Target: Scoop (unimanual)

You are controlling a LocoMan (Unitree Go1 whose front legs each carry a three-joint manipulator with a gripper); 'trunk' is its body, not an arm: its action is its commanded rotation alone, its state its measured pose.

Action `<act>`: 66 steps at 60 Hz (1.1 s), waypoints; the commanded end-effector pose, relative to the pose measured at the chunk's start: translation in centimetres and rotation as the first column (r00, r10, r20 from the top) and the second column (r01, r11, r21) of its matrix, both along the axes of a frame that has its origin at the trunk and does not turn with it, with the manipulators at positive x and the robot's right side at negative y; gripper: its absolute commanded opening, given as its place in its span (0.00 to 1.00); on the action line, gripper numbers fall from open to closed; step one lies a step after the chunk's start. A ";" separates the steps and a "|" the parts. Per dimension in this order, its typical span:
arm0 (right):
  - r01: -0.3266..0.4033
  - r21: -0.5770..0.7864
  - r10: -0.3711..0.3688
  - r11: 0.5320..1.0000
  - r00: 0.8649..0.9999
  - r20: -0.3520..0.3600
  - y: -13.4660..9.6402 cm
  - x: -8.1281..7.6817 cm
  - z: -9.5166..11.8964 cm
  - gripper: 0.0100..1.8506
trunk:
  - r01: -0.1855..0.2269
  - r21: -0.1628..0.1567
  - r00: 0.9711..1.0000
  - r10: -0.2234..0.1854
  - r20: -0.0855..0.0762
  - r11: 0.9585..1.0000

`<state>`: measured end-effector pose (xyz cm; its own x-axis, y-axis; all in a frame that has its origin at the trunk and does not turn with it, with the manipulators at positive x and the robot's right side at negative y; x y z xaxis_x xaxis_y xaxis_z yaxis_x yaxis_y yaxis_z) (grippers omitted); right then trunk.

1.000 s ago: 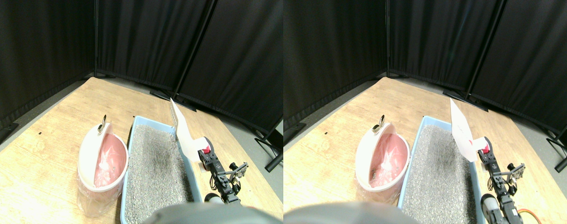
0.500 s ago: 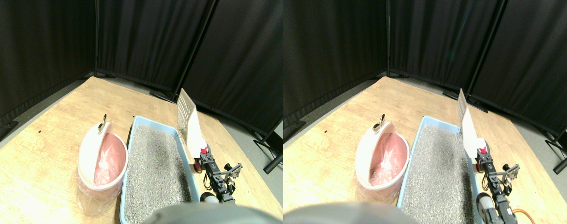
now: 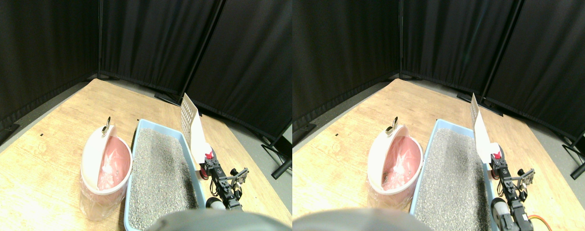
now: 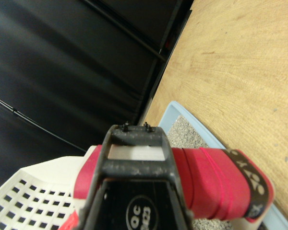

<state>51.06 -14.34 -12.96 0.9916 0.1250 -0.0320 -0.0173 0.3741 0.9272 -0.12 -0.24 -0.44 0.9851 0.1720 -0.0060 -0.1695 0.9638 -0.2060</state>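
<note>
No readable labels, brand names, numbers or signs show on anything here but the gripper and the handle it holds, in either view.

A tray (image 3: pixel 139 144) of litter (image 3: pixel 160 168) lay on the table (image 3: pixel 46 159), running away from the robot. A bin (image 3: pixel 104 168) stood just left of the tray, touching or nearly touching its left wall. A scoop (image 3: pixel 192 126) stood upright over the tray's right rim, toward the far end. Curtains (image 3: pixel 143 43) closed off the table behind and to the left.
</note>
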 end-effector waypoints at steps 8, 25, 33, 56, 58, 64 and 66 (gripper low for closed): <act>-0.017 -0.106 0.030 0.994 0.991 0.129 0.1 0.2 1.7 0.02 | -0.014 -0.015 1.000 0.014 -0.009 1.000; 0.080 -0.497 0.052 0.864 0.968 0.247 -0.2 -0.1 3.2 0.02 | -0.014 -0.015 1.000 0.014 -0.009 1.000; 0.074 -0.576 0.106 0.814 0.956 0.273 0.1 -0.1 3.7 0.02 | -0.033 -0.025 0.999 0.033 -0.018 0.999; 0.043 -0.777 0.304 0.628 0.906 0.295 1.2 0.0 4.4 0.02 | -0.082 -0.048 0.996 0.081 -0.025 0.995; 0.041 -0.782 0.307 0.623 0.906 0.292 1.3 0.0 4.4 0.02 | -0.085 -0.050 0.996 0.084 -0.026 0.995; 0.072 -0.848 0.373 0.524 0.876 0.305 1.8 -0.1 4.4 0.02 | -0.092 -0.053 0.996 0.090 -0.029 0.994; 0.063 -0.844 0.375 0.532 0.877 0.301 2.0 -0.1 4.3 0.02 | -0.093 -0.053 0.995 0.091 -0.029 0.994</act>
<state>50.96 -12.47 -9.36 0.9019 0.4136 0.1247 -0.4197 0.9073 0.0259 -0.49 -0.13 -0.27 0.9689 0.2471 -0.0149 -0.2431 0.9385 -0.2450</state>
